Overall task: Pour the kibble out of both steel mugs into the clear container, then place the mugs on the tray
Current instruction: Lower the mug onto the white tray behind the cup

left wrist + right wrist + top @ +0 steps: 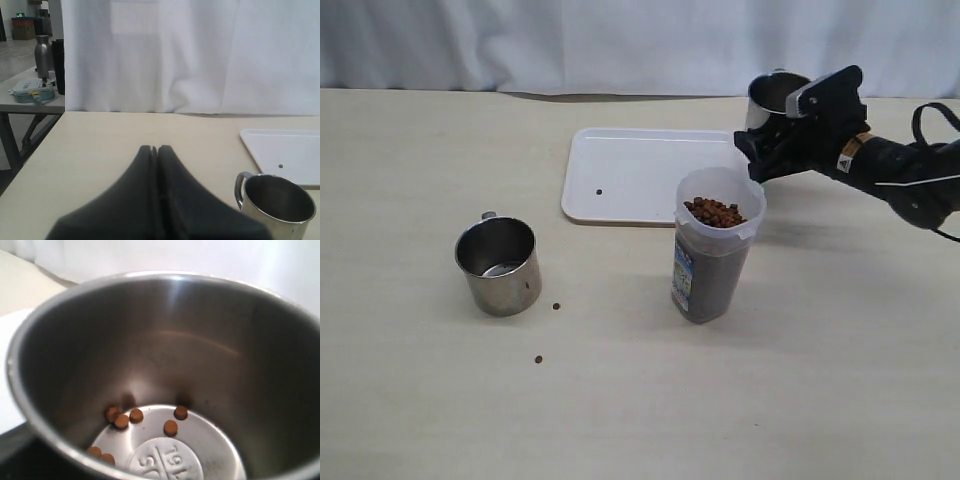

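Note:
My right gripper [772, 138] holds one steel mug [775, 95] in the air behind the clear container [708, 268], over the tray's far right corner. That mug [165, 340] fills the right wrist view, with several kibble pellets [170, 427] left on its bottom. The container is full of kibble [715, 212] nearly to the rim. The other steel mug [500, 265] stands upright on the table at the left and looks empty. My left gripper [154, 148] is shut on nothing, beside that mug [277, 207]. The white tray [640, 170] carries no mug.
One stray pellet [599, 192] lies on the tray, and two more lie on the table [557, 306] [538, 359] near the left mug. A white curtain hangs behind the table. A side table with a bottle [44, 55] stands off the table's edge.

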`<state>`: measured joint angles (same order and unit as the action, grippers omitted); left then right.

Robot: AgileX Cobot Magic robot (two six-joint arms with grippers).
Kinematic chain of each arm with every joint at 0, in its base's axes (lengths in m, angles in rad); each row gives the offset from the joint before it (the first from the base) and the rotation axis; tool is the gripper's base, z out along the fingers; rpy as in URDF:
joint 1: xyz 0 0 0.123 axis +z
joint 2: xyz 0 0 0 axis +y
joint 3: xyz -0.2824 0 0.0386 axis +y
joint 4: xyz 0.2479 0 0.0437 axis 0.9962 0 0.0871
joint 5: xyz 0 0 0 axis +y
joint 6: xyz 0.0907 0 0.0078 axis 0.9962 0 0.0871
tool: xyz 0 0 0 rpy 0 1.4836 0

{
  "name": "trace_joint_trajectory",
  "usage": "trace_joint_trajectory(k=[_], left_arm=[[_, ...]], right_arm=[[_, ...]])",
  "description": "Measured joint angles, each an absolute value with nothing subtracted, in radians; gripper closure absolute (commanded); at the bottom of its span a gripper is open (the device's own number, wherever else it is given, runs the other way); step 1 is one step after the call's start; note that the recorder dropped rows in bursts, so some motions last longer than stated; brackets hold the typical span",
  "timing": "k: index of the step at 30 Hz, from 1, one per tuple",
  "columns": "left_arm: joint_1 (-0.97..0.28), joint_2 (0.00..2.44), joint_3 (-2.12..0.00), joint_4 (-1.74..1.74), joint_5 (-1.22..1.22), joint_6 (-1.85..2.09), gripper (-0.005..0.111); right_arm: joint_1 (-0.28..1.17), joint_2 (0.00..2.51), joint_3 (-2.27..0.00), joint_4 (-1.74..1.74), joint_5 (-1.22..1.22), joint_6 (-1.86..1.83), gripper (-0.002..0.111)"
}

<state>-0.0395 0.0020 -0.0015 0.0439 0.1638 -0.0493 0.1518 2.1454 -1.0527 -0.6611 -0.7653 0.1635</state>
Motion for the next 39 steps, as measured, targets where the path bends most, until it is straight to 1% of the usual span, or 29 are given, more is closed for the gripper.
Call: trace_joint_trajectory(k=[7, 11, 17, 27, 39], left_arm=[[-0.040, 0.002, -0.002, 0.044, 0.164, -0.049, 0.107], [-0.040, 0.002, -0.002, 0.044, 0.164, -0.049, 0.107], [-0.040, 0.002, -0.002, 0.044, 0.164, -0.049, 0.107], [-0.040, 0.002, -0.002, 0.044, 0.164, -0.049, 0.107], [-0.040, 0.002, -0.002, 0.044, 0.164, -0.049, 0.107]], right_arm=[[0.152, 2.244, -1.131, -0.734, -0.809, 0.176, 0.103], [0.152, 2.303, -1.205, -0.819, -0.817, 0.246, 0.103], [0.152, 2.370, -1.280, -0.841, -0.850, 0.298, 0.103], [0.171, 2.381, -1.298, -0.843, -0.857, 0.302, 0.103], [0.197, 2.402, -1.334, -0.837, -0.806, 0.303, 0.103]])
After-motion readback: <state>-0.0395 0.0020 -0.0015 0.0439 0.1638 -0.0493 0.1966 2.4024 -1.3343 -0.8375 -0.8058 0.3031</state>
